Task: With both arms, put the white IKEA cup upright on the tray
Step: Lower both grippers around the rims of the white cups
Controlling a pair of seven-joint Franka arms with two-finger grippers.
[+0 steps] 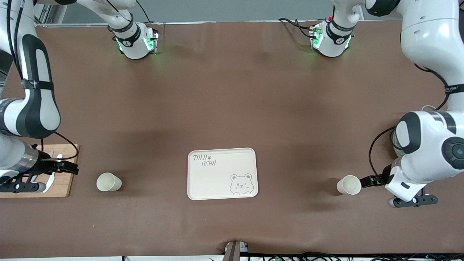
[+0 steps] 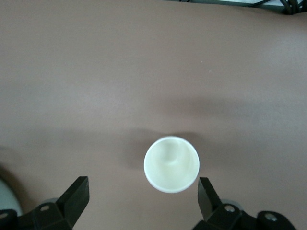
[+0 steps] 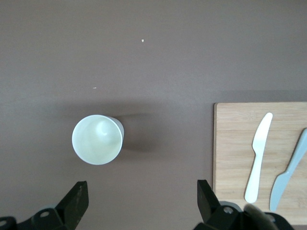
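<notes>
so, starting at the left gripper [image 2: 143,199]: its fingers stand wide apart with nothing between them, and it hangs over the table right beside a white cup [image 2: 171,164] at the left arm's end. that cup stands upright, mouth up, long axis vertical, and in the left wrist view it sits just ahead of the open fingers and between their lines (a straight drop and close looks likely to catch it).

the right gripper [image 3: 142,201] is equally wide open and empty, over the edge of a wooden cutting board [image 1: 59,183] that carries a white knife [image 3: 258,158] and a grey knife [image 3: 289,170]. a second upright cup [image 1: 108,182] stands toward the table's middle from it, off to one side of its fingers rather than between them.

the tray [image 1: 222,156] lies bare between the two cups, well apart from both grippers; the left arm is better lined up with its cup.
</notes>
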